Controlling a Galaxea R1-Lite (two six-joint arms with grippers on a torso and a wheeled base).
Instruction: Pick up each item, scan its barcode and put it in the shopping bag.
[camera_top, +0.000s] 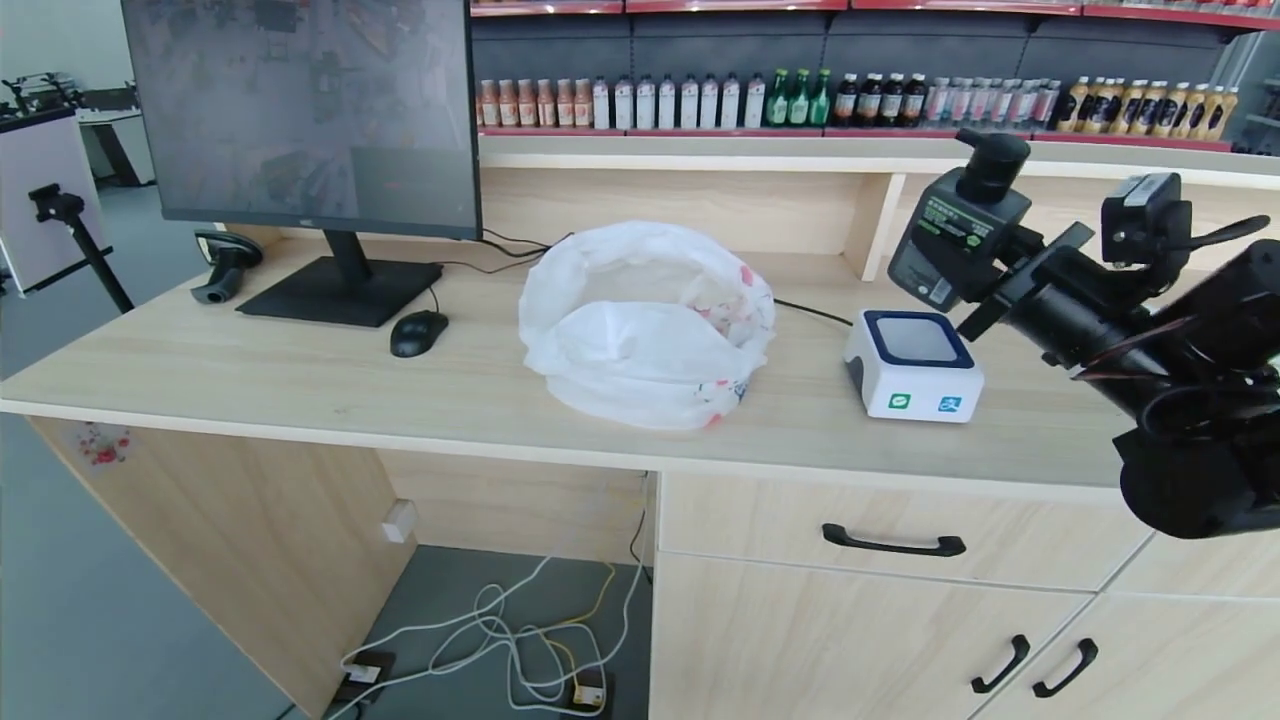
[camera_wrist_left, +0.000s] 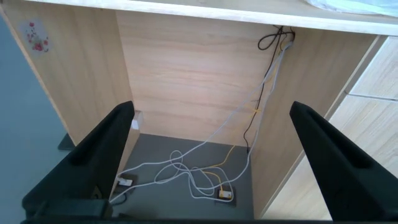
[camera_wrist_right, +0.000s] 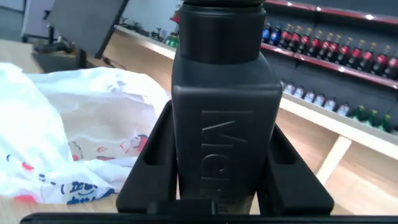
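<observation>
Jaws of the left arm stand wide apart and hold nothing, low in front of the table (camera_top: 200, 365), facing the cables (camera_wrist_left: 186, 177) on the floor under it. On the table stand a monitor (camera_top: 300, 110), a mouse (camera_top: 418, 333), then the white shopping bag (camera_top: 645, 330), open, in the middle, then the scanner (camera_top: 912, 365). Right jaws are closed on the dark bottle (camera_top: 958, 235), held tilted in the air above the scanner.
</observation>
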